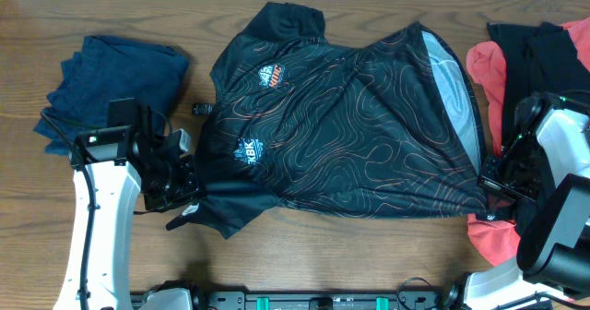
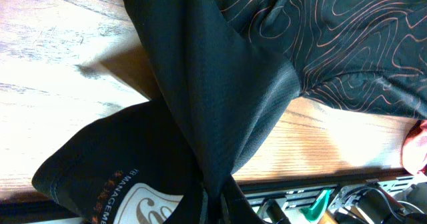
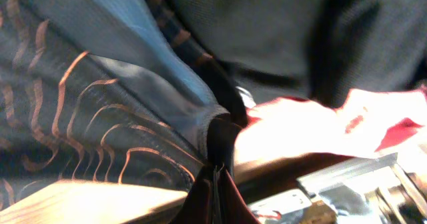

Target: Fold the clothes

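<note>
A black jersey [image 1: 341, 125] with thin orange contour lines and two chest logos lies spread across the middle of the table, collar toward the left. My left gripper [image 1: 189, 195] is at its near left sleeve, shut on a pinch of the black fabric [image 2: 220, 137] that runs down into the closed jaws [image 2: 215, 204]. My right gripper [image 1: 487, 185] is at the jersey's near right hem corner. Its jaws [image 3: 217, 177] are shut on the gathered edge of the jersey [image 3: 100, 117]. Part of the jersey's grey inner side [image 1: 452, 79] shows at the right.
A folded navy garment [image 1: 115, 79] lies at the far left. Coral-red pieces [image 1: 489, 65] and a black garment [image 1: 544, 47] are piled at the right, with more coral cloth [image 1: 493, 241] under the right arm. A small dark object [image 1: 198, 110] sits by the jersey's left shoulder.
</note>
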Motion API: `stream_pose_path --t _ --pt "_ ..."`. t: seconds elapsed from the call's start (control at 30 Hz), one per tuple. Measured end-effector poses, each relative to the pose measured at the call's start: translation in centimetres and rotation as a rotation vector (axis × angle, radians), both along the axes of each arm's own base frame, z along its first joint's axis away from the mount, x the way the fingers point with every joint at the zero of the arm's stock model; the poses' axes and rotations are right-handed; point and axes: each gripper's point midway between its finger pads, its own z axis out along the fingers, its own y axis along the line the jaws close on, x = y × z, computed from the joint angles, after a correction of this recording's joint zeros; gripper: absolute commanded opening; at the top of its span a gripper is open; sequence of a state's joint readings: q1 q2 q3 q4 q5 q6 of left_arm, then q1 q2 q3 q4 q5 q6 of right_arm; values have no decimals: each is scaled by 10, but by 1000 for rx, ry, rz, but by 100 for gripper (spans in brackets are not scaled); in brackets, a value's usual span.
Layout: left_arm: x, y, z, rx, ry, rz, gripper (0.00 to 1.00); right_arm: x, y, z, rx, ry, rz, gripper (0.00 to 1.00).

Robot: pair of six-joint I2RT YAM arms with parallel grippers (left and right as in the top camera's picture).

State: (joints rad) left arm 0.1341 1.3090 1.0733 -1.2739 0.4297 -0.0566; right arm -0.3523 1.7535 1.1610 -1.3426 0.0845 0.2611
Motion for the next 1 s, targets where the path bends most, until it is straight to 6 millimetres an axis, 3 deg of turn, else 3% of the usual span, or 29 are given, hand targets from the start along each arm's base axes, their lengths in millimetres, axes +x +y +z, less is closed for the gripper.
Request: stream_pose_path --t 0.3,0.43,0.73,0.8,0.83,0.87,0.93,1.0 --pt "0 0 0 0 0 0 7 -43 -35 25 -324 209 -138 1" --pt "0 0 0 0 0 0 7 -45 -43 29 -411 215 -187 1" --pt "0 0 0 0 1 0 7 -44 -44 28 -429 204 -213 1" --pt "0 0 0 0 1 0 6 -42 -45 27 -430 195 -216 8" --pt "0 0 0 0 0 0 6 -41 -44 25 -426 186 -216 28" --pt "0 0 0 0 0 0 6 -39 -44 24 -422 178 -216 40" --pt "0 0 0 0 0 0 6 -36 -45 22 -418 167 -208 46" --pt "0 0 0 0 0 0 6 -32 -46 20 -413 147 -205 45"
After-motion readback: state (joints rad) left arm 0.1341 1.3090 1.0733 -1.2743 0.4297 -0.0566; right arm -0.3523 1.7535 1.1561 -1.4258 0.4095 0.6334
